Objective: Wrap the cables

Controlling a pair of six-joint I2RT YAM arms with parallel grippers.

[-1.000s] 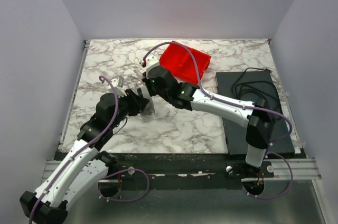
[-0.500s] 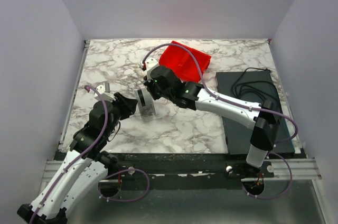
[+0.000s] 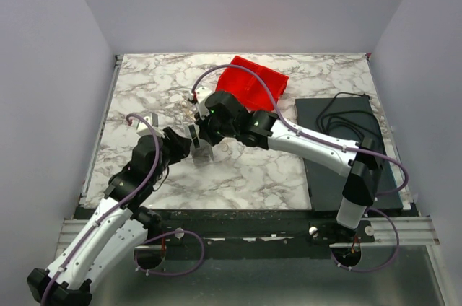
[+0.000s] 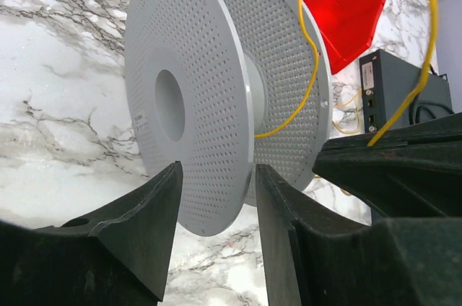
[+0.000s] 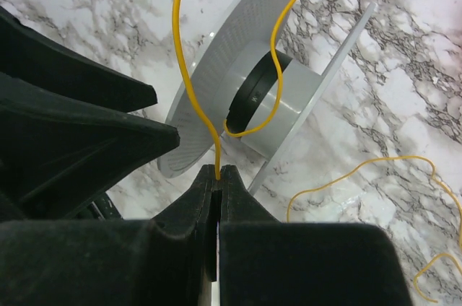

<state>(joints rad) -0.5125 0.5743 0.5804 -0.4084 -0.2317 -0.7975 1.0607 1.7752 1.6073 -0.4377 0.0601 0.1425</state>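
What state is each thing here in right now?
spool, standing on its edge, barely any wire wound on it.
yellow wire, mostly loose, one loop round the spool's core.
right tool, shut on the yellow wire.
left tool, open, straddling the spool's near disc.
red bin, nothing visible inside.

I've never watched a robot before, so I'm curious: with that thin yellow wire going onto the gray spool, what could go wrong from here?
The right claw pinches the thin yellow wire at its very tips; a tug could slip it free or snap it.
The left claw merely straddles one flange of the gray spool, fingers apart, so the spool might tip or roll.
Its slack lying on the table could tangle.
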